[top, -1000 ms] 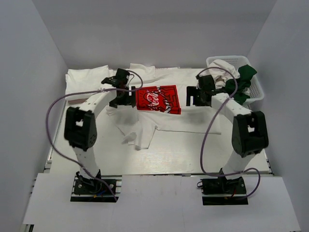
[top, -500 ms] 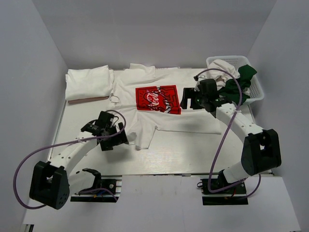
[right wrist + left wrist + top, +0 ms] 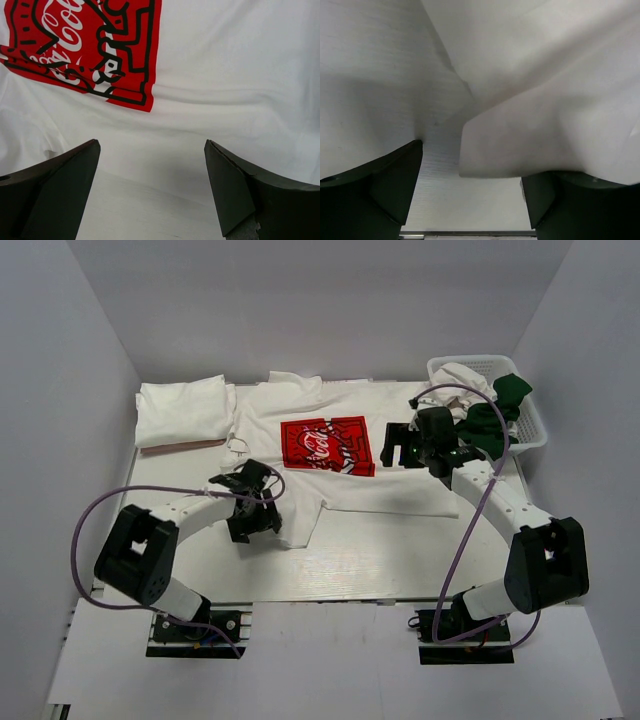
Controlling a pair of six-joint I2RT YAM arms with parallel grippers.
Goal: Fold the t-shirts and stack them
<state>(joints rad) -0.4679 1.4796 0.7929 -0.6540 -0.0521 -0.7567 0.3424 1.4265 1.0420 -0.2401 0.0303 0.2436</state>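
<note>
Left arm [image 3: 190, 508] has swung off the left side of the red square print [image 3: 325, 445] and come in low at near-left. The white cloth t-shirt with the Coca-Cola print [image 3: 400, 490] is now spread flatter. Right arm [image 3: 490, 490] has barely shifted.

Shirt sits mid-table, long axis left-right: collar left, hem right, one sleeve far, one near. Near sleeve [image 3: 300, 522] is the likely target, and the left arm is much the nearer.

Left fingers [image 3: 385, 185] are wide apart, nothing pinched. The sleeve's loose corner lies between them, over toward the right-hand finger, with bare table [image 3: 445, 210] by the other. My read: both fingers already straddle the cloth edge and are starting to close.

Right fingers [image 3: 55, 190] are also wide and empty, above the shirt body just right of the print.

Top view gives the layout: folded white shirt pile [image 3: 180, 410] far left, white plastic lattice basket [image 3: 535, 430] far right with a dark green shirt [image 3: 505, 390] in it. It hides finger-to-cloth contact. Left wrist view shows the corner, but I can't tell whether a finger touches the cloth. Right wrist view shows print detail plus an edge or crease below it, unclear which.
</note>
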